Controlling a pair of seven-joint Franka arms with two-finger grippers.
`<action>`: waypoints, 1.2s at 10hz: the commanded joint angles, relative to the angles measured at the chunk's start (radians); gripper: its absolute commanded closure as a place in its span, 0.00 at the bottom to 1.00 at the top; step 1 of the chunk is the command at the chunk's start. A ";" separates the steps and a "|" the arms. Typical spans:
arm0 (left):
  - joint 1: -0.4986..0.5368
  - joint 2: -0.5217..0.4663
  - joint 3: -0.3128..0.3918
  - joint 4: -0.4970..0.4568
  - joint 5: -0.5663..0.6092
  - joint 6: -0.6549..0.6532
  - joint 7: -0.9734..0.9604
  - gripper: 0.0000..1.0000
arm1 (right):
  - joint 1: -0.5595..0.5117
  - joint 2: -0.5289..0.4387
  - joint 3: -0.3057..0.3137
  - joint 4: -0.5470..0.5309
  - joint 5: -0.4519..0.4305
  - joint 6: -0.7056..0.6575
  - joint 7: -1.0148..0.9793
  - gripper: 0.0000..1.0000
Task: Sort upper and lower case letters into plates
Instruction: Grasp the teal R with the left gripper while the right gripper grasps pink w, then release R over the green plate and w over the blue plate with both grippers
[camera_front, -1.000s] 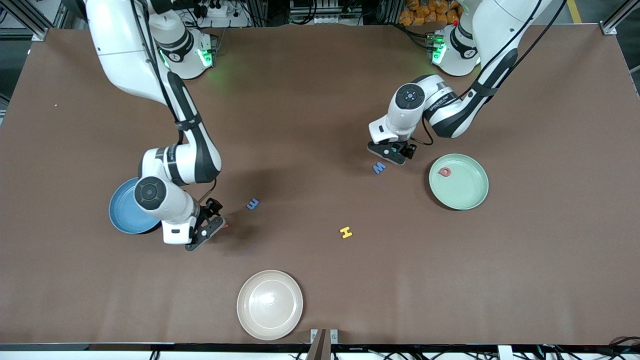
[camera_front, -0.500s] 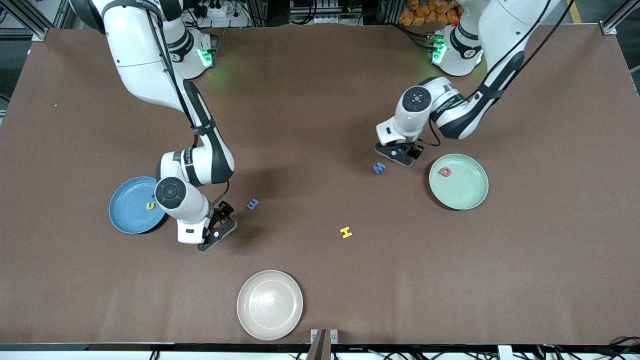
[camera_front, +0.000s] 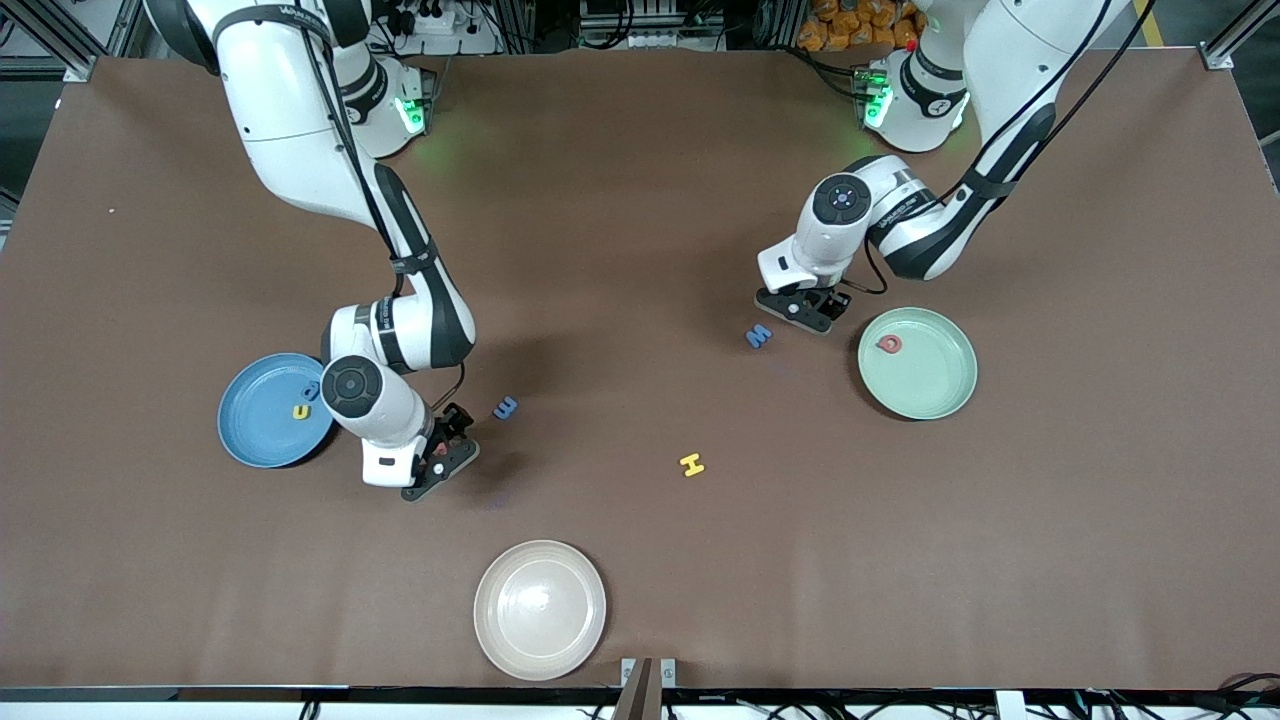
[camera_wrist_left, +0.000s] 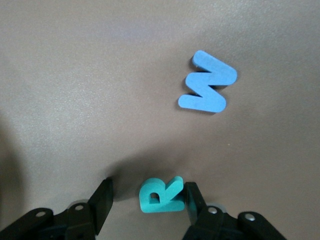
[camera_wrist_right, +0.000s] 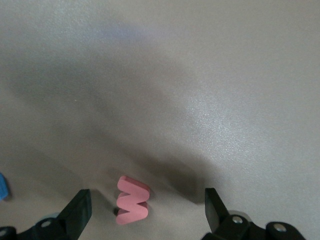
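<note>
Blue plate (camera_front: 268, 412) on the counter (camera_front: 640, 200) toward my right arm's end, just beside my right wrist. A yellow letter (camera_front: 301, 411) and a small blue letter (camera_front: 313, 390) lie in it. Mint green plate (camera_front: 918, 363) toward my left arm's end, just beside my left gripper; a red letter (camera_front: 888, 344) lies in it near the rim.

Left gripper (camera_front: 803, 308), low over the counter between the mint plate and a blue W (camera_front: 759, 336). Left fingers (camera_wrist_left: 102, 199) stand apart. Between them a teal R (camera_wrist_left: 161, 195) lies flat on the counter; one finger is at or touching the R's edge, the other well clear of it, not clamped. The blue W (camera_wrist_left: 207, 83) lies out ahead of the fingertips, apart from the R.

Right gripper (camera_front: 441, 463), low over the counter near the blue plate. Right fingers (camera_wrist_right: 79, 211) spread wide. A pink W (camera_wrist_right: 132, 200) lies on the counter between them, closer to one finger, touching neither. Another blue letter (camera_front: 505, 407) lies near this gripper, toward the table's middle.

Yellow H (camera_front: 691, 464) lies alone in the counter's middle, well apart from both grippers. Cream-white plate (camera_front: 540, 610) sits at the counter's edge nearest the front camera, nearer to that camera than my right gripper.
</note>
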 joint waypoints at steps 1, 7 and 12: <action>0.002 0.017 -0.005 0.001 0.037 0.017 -0.048 0.43 | 0.008 0.014 -0.005 0.008 0.017 0.009 0.007 0.95; 0.004 0.014 -0.007 0.001 0.037 0.018 -0.068 0.85 | 0.001 -0.041 -0.008 -0.024 0.017 -0.022 0.004 1.00; 0.091 -0.029 -0.020 0.018 0.036 -0.050 0.012 1.00 | -0.236 -0.167 -0.022 -0.070 0.016 -0.115 -0.407 1.00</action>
